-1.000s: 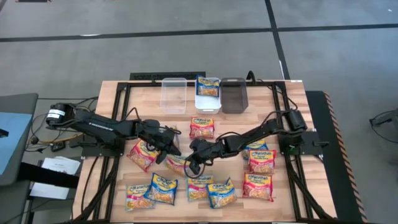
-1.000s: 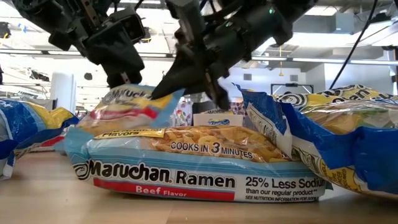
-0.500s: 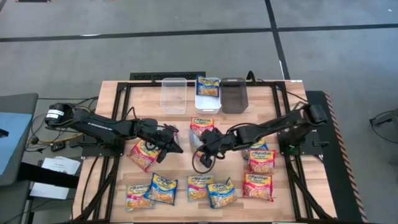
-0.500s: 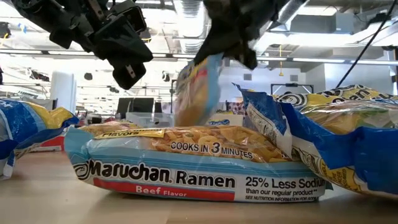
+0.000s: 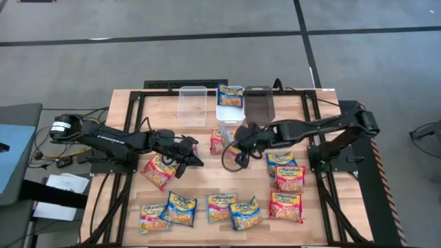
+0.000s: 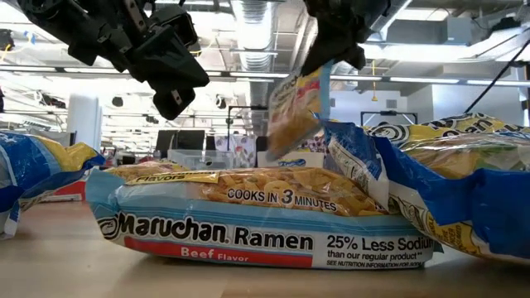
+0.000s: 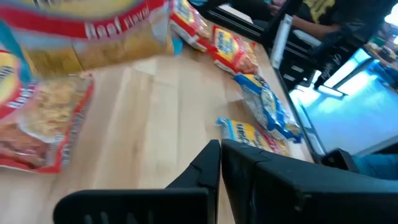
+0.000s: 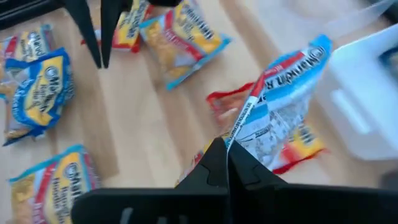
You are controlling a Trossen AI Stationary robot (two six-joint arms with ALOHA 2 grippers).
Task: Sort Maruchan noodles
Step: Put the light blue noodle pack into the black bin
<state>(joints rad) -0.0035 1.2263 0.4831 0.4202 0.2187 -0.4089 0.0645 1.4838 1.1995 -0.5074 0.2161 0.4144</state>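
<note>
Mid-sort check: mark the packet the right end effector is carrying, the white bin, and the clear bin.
carried packet (image 8: 280,118): right wrist view, middle of its pale back side.
white bin (image 5: 230,114): high view, bare floor near its front wall.
clear bin (image 5: 193,105): high view, centre of its floor.

Both arms are dark, nearly black, built of slim tubular links joined by chunkier rounded joint housings. The left arm (image 5: 117,141) ends at 9 o'clock in a round base motor with a pale label, and loose dark cables trail beside it. The right arm (image 5: 313,127) has a blocky shoulder housing at 3 o'clock. A thin black cable loops beneath its wrist. Each wrist carries two flat, tapered black fingers (image 8: 214,163).
</note>
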